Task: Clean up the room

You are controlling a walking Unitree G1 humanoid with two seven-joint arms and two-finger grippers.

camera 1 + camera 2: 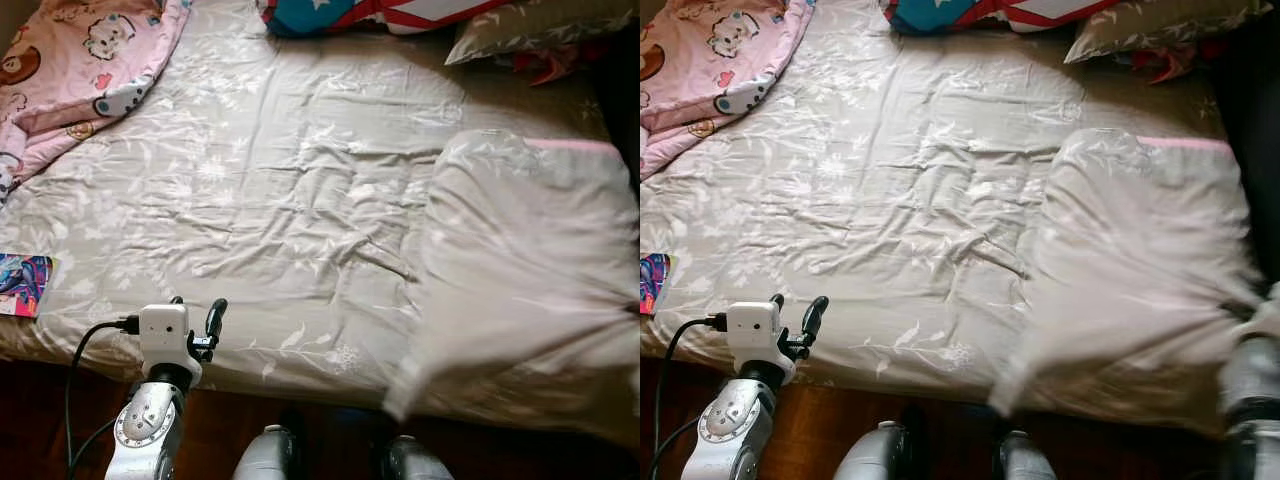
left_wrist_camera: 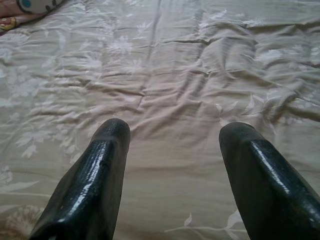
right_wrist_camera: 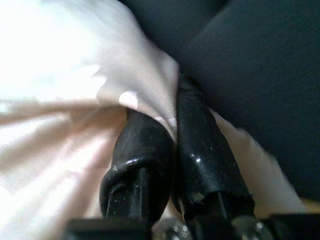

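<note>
While your right gripper (image 3: 172,135) is clamped on the folded duvet's (image 1: 530,280) right edge, the duvet lies across the bed's (image 1: 280,200) right half. Your left gripper (image 2: 172,150), fingers apart, hovers at the near left edge, well apart from it.

Cloth bed, glossy fingers

Matt, creased floral bedsheet (image 1: 270,190); soft pale blanket (image 1: 530,270) at 3 o'clock; left gripper (image 2: 172,150) glossy black.

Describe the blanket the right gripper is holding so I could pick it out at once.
Start from the bed with its beige leaf-print sheet. On its right side lies a pale folded blanket, with the right gripper shut on its outer edge. Unlike the pink cartoon quilt at the far left corner, it is faintly leaf-printed beige with a thin pink strip along its far edge.
</note>
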